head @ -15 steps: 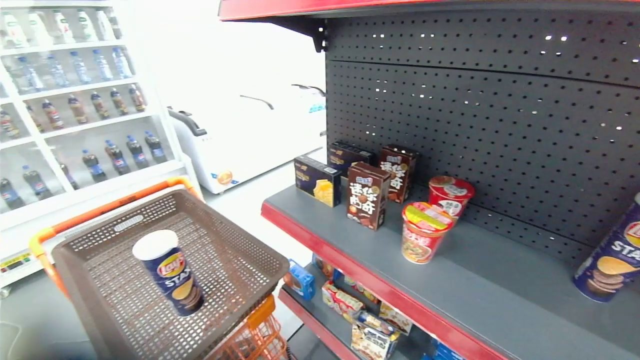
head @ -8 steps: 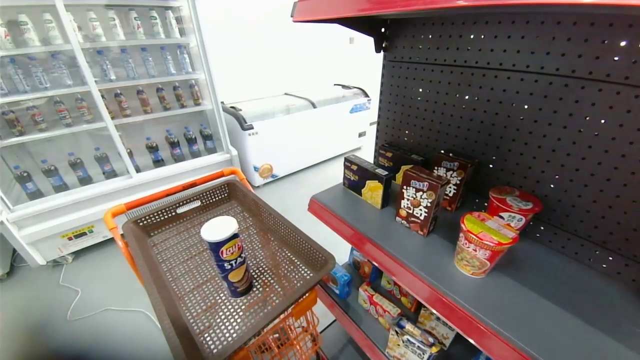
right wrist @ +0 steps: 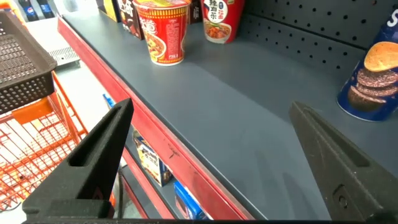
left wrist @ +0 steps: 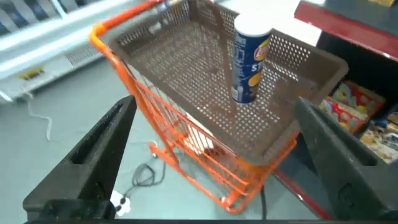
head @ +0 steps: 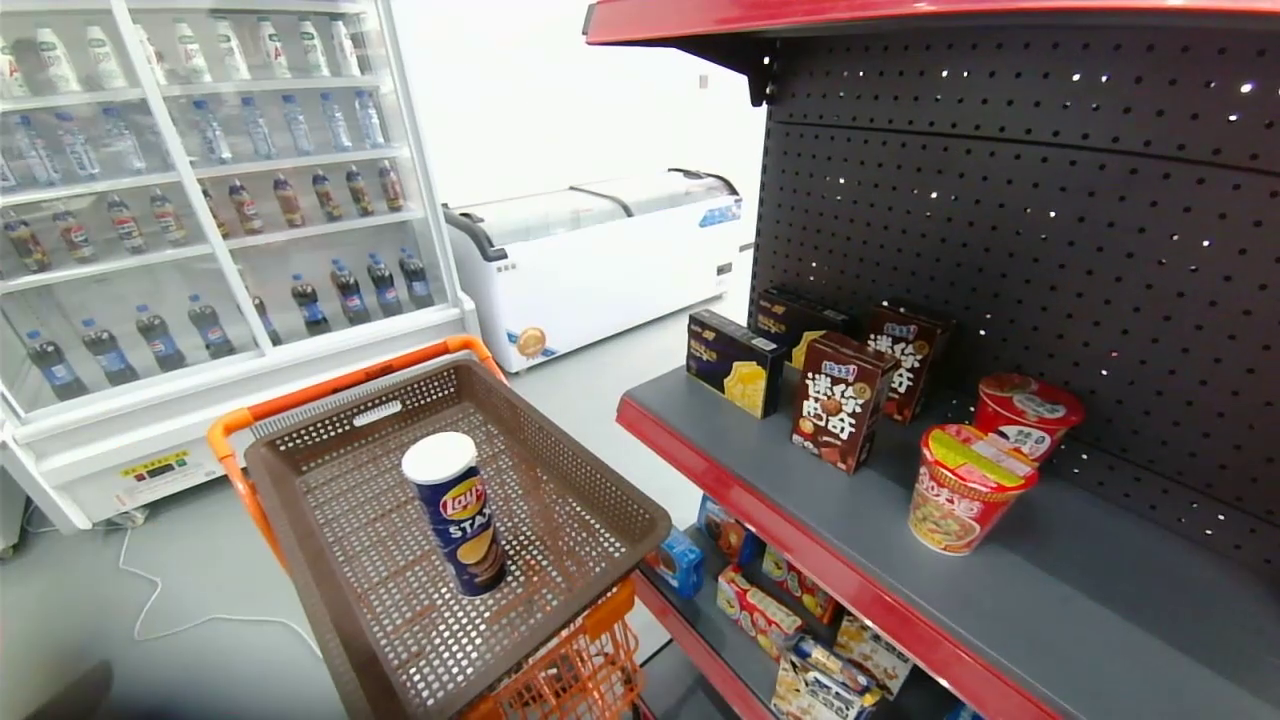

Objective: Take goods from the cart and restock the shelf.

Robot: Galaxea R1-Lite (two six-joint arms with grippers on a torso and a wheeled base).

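Observation:
A blue chip can (head: 455,512) with a white lid stands upright in the brown mesh basket (head: 600,472) on top of the orange cart (head: 330,384). In the left wrist view the can (left wrist: 249,59) stands past my left gripper (left wrist: 214,165), which hangs open over the floor short of the basket and holds nothing. My right gripper (right wrist: 214,162) is open and holds nothing over the grey shelf board (right wrist: 236,118). A second chip can (right wrist: 373,74) stands on that board by the pegboard back.
On the shelf board (head: 1000,620) stand two brown boxes (head: 838,415), dark blue boxes (head: 735,362) and two red cup noodles (head: 962,488). Snacks fill the lower shelf (head: 790,640). A drinks fridge (head: 200,200) and a chest freezer (head: 600,255) stand beyond the cart.
The head camera swung left between one second and half a second ago, so the whole picture shifted right. The can, cart and shelf goods have not moved since.

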